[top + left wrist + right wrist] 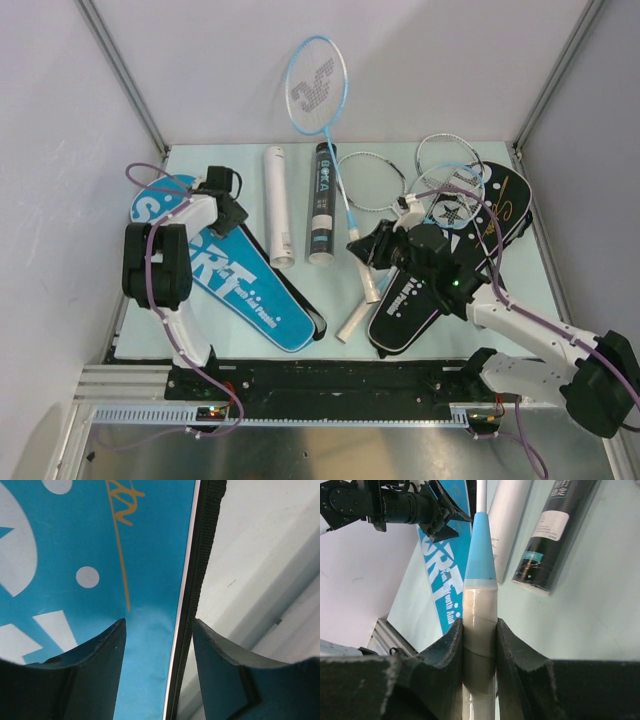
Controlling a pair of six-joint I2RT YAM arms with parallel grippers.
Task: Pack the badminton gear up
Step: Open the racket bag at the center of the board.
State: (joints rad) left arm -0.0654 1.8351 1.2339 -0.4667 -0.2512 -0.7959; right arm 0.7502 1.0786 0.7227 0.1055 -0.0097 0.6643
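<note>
The light blue racket [316,85] is held up in the air with its head toward the back wall and its shaft running toward me. My right gripper [363,250] [480,622] is shut on its cream handle [480,605], just below the light blue cone. My left gripper [232,207] [159,625] is open, its fingers straddling the black zipper edge [200,555] of the blue "SPORT" cover [235,275] [100,545]. A white tube [279,205] and a black tube [322,205] lie side by side in the middle. Silver rackets [378,182] lie on and beside the black cover [430,290]. No shuttlecock shows.
A second pale handle [352,320] lies between the two covers, near the front edge. Grey walls close in the mat [560,290] on the left, right and back. The left arm's gripper [440,517] shows at the top left of the right wrist view.
</note>
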